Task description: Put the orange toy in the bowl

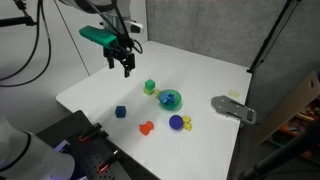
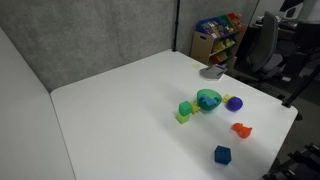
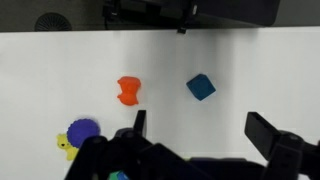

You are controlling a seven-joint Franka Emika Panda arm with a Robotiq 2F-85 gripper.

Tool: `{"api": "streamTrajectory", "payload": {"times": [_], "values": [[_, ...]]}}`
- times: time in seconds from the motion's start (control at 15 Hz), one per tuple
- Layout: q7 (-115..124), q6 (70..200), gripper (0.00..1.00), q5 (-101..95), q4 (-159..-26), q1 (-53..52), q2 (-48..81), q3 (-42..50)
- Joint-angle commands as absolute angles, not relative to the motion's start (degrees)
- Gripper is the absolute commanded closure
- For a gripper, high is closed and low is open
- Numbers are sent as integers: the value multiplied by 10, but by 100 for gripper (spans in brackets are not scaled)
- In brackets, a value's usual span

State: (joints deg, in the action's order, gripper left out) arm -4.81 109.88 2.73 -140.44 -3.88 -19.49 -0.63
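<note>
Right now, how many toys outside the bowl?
4 clear: green block beside the bowl, purple ball opposite it, orange toy and blue cube further out. Yellow bits by block and ball may add more.

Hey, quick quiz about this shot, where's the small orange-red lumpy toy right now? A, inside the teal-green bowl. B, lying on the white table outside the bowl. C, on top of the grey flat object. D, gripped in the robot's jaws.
B: the small orange-red lumpy toy lies on the bare white table, apart from the round teal-green bowl and close to the dark blue cube.
</note>
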Motion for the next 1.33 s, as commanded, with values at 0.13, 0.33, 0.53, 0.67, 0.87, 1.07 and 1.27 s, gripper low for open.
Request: {"api": "streamTrajectory", "payload": {"times": [0.13, 0.33, 0.53, 0.67, 0.87, 1.07, 1.27], "values": [[28, 1175, 0, -46, -1377, 1, -109, -8], [50, 1216, 0, -74, -1371, 26, -64, 7], [55, 1248, 0, -79, -1366, 46, -22, 28], [67, 1274, 0, -85, -1369, 53, 2, 38], [90, 1310, 0, -82, -1378, 53, 29, 46], [149, 1371, 0, -114, -1398, 44, 49, 48], [206, 1417, 0, -151, -1410, 35, 75, 54]]}}
